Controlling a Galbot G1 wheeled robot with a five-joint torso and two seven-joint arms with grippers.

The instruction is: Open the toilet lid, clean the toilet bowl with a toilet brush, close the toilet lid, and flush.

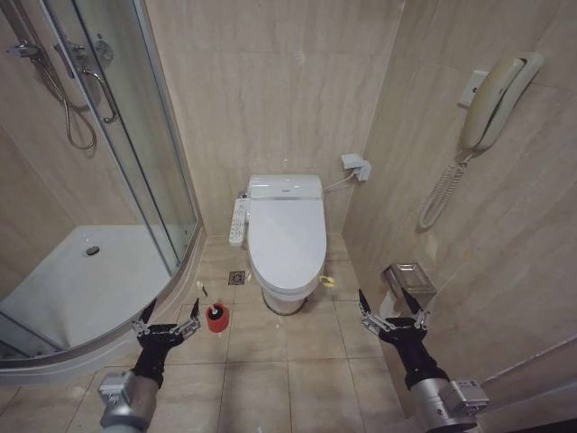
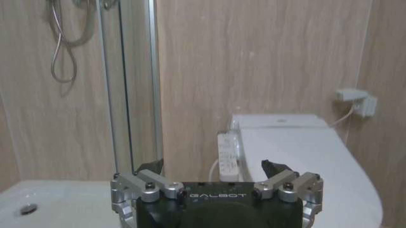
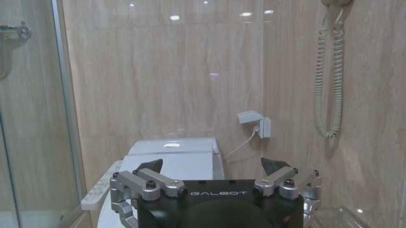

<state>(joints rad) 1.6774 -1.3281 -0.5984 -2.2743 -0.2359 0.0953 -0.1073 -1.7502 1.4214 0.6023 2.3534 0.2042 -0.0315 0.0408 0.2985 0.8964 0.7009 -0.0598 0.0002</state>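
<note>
toilets: one; toilet lid [image 1: 287,236] down over toilet bowl [image 1: 286,299], against back wall
brush: one toilet brush [image 1: 202,293], probably standing in red cup [image 1: 216,317], left of bowl
grippers: two; left gripper [image 1: 169,316] and right gripper [image 1: 394,308] both spread wide, holding nothing, flanking bowl
room: beige tile floor [image 1: 288,361], shower cabin [image 1: 81,180] left of toilet, wall phone [image 1: 491,99] right
</note>
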